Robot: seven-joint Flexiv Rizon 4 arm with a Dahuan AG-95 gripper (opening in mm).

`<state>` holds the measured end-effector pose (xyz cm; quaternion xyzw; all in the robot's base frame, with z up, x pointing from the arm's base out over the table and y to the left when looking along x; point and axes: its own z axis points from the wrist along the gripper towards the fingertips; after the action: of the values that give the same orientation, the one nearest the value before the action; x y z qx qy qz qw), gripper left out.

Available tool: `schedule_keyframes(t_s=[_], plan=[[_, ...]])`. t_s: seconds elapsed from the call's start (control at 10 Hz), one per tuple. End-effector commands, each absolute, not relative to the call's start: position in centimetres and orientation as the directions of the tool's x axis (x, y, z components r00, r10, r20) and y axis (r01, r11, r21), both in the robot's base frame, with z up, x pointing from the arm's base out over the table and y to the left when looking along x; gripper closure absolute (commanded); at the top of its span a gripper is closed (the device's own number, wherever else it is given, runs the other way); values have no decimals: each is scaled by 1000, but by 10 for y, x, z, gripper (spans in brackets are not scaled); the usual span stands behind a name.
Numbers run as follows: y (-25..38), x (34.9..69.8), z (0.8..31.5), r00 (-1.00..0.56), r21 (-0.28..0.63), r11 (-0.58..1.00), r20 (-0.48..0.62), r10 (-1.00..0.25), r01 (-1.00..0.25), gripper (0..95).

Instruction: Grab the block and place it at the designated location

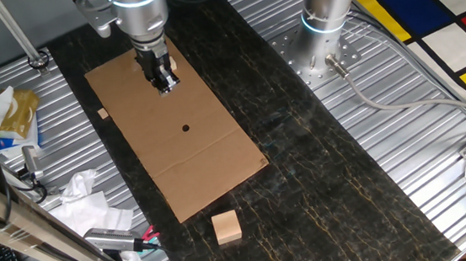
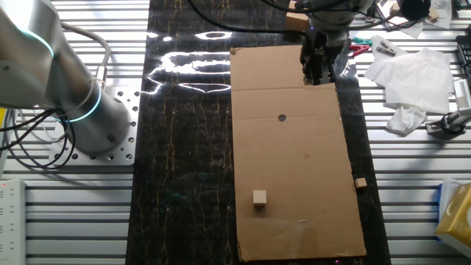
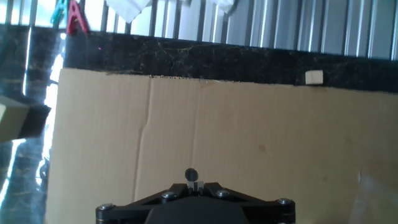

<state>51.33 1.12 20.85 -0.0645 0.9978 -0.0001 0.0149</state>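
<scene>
Block (image 2: 259,197) rested on the cardboard sheet (image 2: 309,169), unheld and well apart from the designated location (image 2: 282,117), the black dot near the sheet's middle. In the other fixed view, read left to right, the block lay between 6 and 7 o'clock of the dot; the end effector (image 2: 320,72) appeared at about 1 o'clock of the dot, raised above the sheet; a small flat chip (image 2: 360,182) lay off the sheet's edge on the dark tabletop (image 2: 184,147), between 4 and 5 o'clock of the dot. The end effector carried nothing. Its fingers were closed together. In the hand view the dot sat just ahead of the fingertips at 12 o'clock, and the block was out of frame. A larger tan block (image 1: 226,226) stood on the tabletop beyond the sheet's opposite end. Judged from this layout, no stage was complete: approach, grasp, carry and placement on the dot all remained.
</scene>
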Motion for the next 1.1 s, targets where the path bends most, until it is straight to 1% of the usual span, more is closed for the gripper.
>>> schedule_keyframes(t_s=[0.1, 1.1], plan=[[11, 515, 206, -995, 4, 995, -26, -100, -100, 950], [-1, 503, 190, -994, 4, 994, -19, -109, -109, 950]])
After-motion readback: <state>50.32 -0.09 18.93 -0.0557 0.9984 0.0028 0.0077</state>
